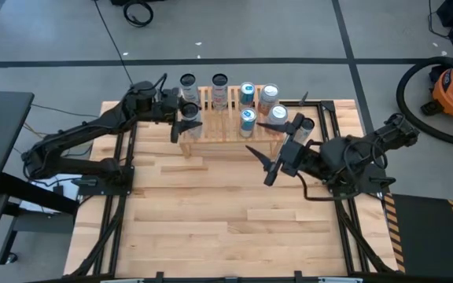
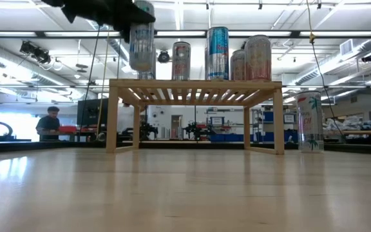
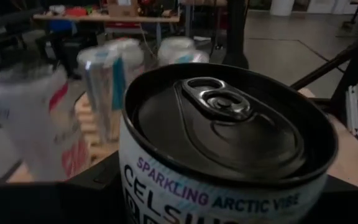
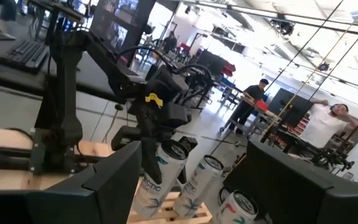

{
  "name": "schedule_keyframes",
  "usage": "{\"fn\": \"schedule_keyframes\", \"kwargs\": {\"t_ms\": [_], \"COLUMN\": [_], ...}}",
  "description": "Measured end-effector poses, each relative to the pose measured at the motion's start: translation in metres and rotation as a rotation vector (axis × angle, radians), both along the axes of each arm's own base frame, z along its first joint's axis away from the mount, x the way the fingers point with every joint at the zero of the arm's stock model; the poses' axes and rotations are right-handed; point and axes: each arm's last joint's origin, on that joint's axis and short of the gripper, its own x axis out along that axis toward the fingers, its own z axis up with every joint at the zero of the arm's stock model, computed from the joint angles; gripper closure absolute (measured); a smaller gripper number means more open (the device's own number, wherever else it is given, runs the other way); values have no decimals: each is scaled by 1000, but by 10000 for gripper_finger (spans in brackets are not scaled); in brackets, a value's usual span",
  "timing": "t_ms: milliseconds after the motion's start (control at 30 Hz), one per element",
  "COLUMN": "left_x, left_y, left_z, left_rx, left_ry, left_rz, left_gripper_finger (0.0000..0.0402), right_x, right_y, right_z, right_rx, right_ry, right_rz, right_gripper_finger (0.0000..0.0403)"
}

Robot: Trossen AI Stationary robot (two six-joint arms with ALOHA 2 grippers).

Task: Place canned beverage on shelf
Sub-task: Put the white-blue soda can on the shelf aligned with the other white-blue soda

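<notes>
The light wooden shelf (image 1: 226, 135) with a slatted top (image 2: 195, 84) stands at the table's far middle. Several cans stand on it, among them a blue one (image 2: 218, 53) and a pink one (image 2: 258, 57). My left gripper (image 1: 185, 118) is shut on a white Celsius can (image 2: 142, 40) over the shelf's left end; the can's top fills the left wrist view (image 3: 222, 118). My right gripper (image 1: 263, 163) is open and empty, over the table just near-right of the shelf. My left gripper pinches the can's side wall (image 2: 142, 29) between its two fingers, on the can's upper half. The fingers come about level from the table's left side. The can stands upright in the hold, its bottom a little above the slatted top.
Another white can (image 2: 310, 121) stands on the table right of the shelf, also in the high view (image 1: 306, 124). Dark frame rails (image 1: 333, 134) run along the table's sides. The near half of the table (image 1: 226, 228) is bare wood. People show in the room beyond (image 4: 253, 99).
</notes>
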Motion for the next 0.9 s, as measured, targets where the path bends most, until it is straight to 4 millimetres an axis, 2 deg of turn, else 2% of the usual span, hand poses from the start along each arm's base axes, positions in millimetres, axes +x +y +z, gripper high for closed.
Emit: {"fn": "schedule_keyframes", "kwargs": {"t_ms": [300, 667, 900], "left_x": [-8, -10, -10], "left_y": [13, 18, 17], "left_z": [-34, -39, -39], "left_rx": [-5, -20, -40], "left_ry": [-1, -37, -38], "left_rz": [58, 53, 50], "left_gripper_finger": [147, 146, 124], "right_x": [0, 0, 0], "right_y": [0, 0, 0], "right_z": [-2, -2, -2], "right_rx": [30, 30, 30], "right_ry": [3, 3, 3], "right_rz": [2, 2, 2], "right_gripper_finger": [104, 104, 104]}}
